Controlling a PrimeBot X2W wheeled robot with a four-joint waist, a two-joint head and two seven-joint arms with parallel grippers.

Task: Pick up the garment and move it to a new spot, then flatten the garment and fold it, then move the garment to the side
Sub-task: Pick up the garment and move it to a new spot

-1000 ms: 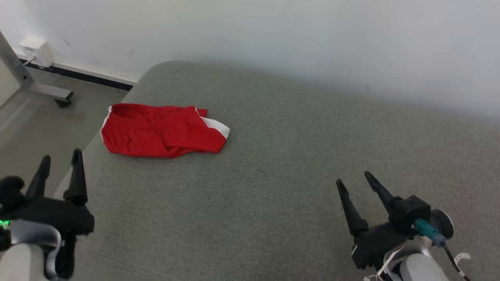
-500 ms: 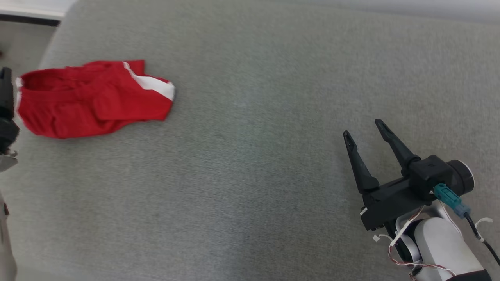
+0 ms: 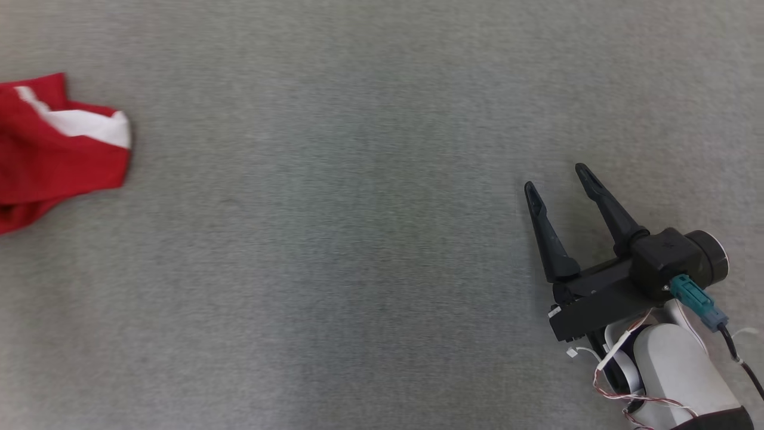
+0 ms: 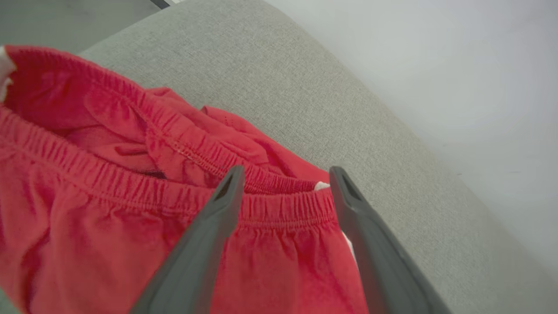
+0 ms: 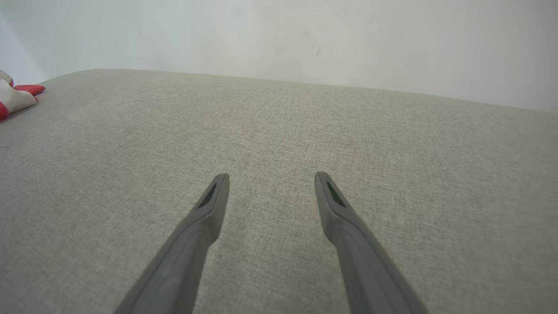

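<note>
The head camera has swung down and to the right over the last second, so the garment (image 3: pixel 57 149) now sits at that view's left edge. The cloth itself lies as it did. What has moved most is the left gripper (image 4: pixel 286 171): it has come up to the garment and hangs over its waistband, its 2 fingers spread wide with the gathered band between them, pinching nothing. Whether the tips touch the cloth, I cannot tell. The right gripper (image 3: pixel 555 178) is moving too, well apart from the garment, equally wide and empty. I judge the first pick-up is about to begin, with the waistband the likely hold.

The garment is a soft red knit, rumpled and partly doubled over itself, with a ruched elastic band and 1 white panel at the end away from the band. Under it the cushion (image 3: pixel 334 269) is a coarse grey weave with a rounded edge just beyond the garment. The fingers are long, dark, matte and tapering.
</note>
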